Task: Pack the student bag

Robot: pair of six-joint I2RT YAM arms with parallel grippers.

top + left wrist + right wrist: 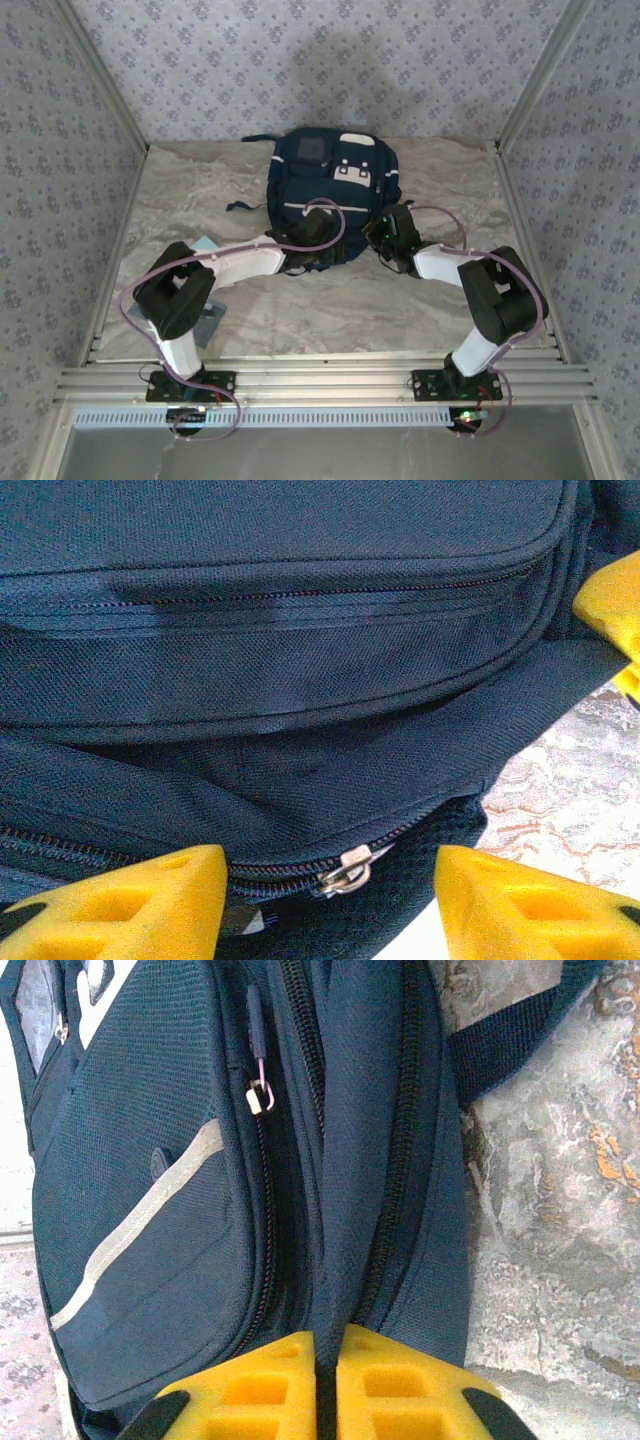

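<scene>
The student bag lies flat at the back middle of the table, navy with white trim and a grey front panel. My left gripper is at the bag's near edge. In the left wrist view it stands open, its yellow fingers on either side of a metal zipper pull on a partly unzipped seam. My right gripper is at the bag's near right side. In the right wrist view it is shut on a fold of the bag's fabric between two zipper lines.
A pale blue flat item pokes out from under the left arm. A dark strap trails over the marble table to the bag's left. Patterned walls close in the table on three sides.
</scene>
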